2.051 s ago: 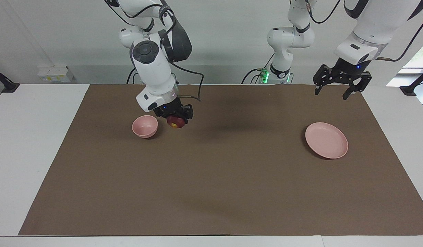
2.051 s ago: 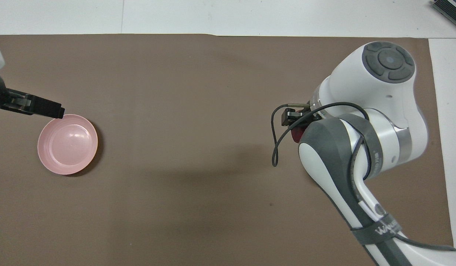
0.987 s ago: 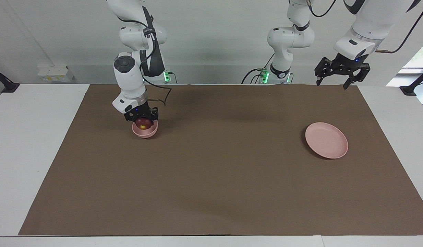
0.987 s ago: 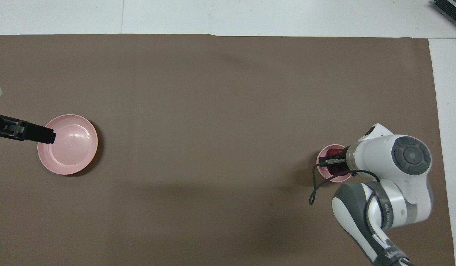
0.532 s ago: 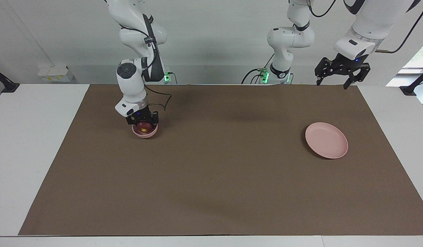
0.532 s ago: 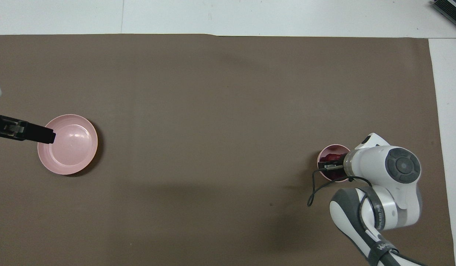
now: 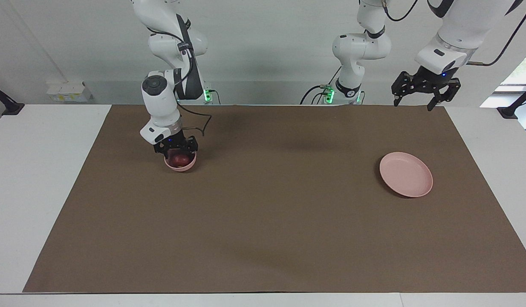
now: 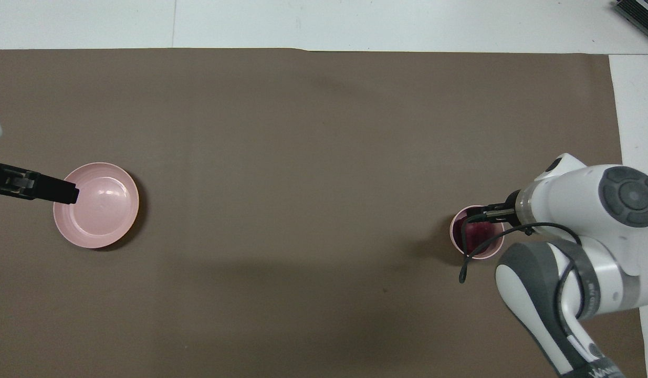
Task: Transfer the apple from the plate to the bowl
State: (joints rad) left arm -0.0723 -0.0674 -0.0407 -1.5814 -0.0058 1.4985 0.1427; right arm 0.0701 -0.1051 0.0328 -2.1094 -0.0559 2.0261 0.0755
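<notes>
The dark red apple [image 7: 180, 160] lies inside the small pink bowl [image 7: 180, 166] at the right arm's end of the brown mat; it also shows in the overhead view [image 8: 477, 234] within the bowl's rim [image 8: 457, 242]. My right gripper [image 7: 176, 151] hangs just over the bowl with its fingers spread, open, a little above the apple. The flat pink plate [image 7: 406, 175] lies bare at the left arm's end; it also shows in the overhead view [image 8: 101, 207]. My left gripper [image 7: 417, 103] is open and empty, waiting high in the air, apart from the plate.
The brown mat [image 7: 263, 221] covers most of the white table [image 7: 37, 170]. The right arm's wrist and cable [image 8: 576, 231] hang over the mat beside the bowl.
My right gripper carried the apple across to the bowl, lowered it in, let it go and rose slightly. The left gripper shifted a little at first, then stayed still.
</notes>
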